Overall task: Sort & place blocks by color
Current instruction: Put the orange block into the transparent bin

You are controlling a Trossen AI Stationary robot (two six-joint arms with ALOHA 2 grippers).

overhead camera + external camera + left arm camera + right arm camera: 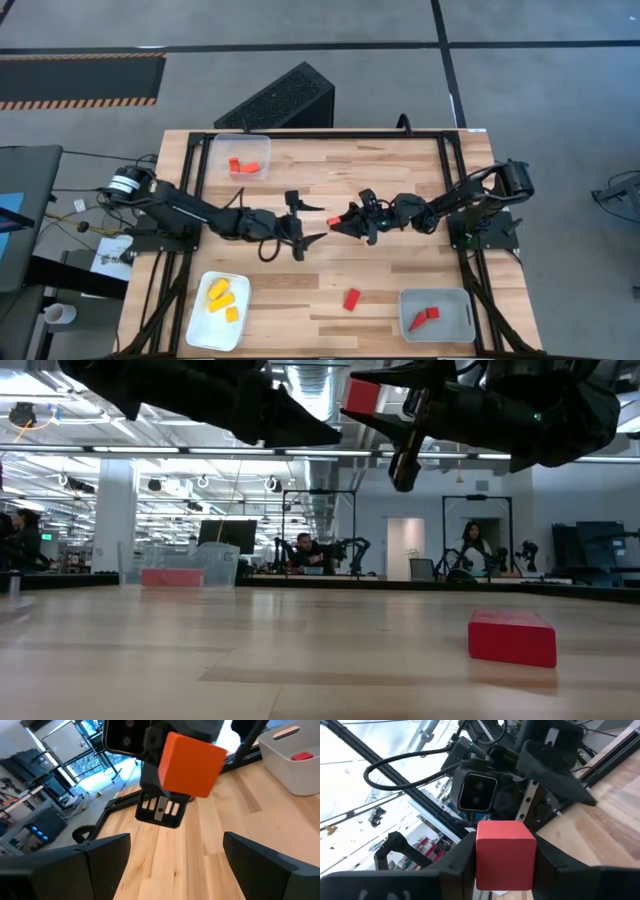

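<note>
Cube [505, 854] sits clamped between right gripper [338, 223] jaws.

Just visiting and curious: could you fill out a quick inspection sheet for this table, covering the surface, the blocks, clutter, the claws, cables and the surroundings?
Surface: wooden table.
Job's things: orange cube held aloft; red block loose on table; orange pieces in clear tray and red pieces in grey tray; yellow blocks in white tray.
Clutter: nothing seen.
Grippers: right gripper shut on cube at mid-table; left gripper open, facing it.
Cables: loose wires left of the table.
Surroundings: people at desks.
</note>
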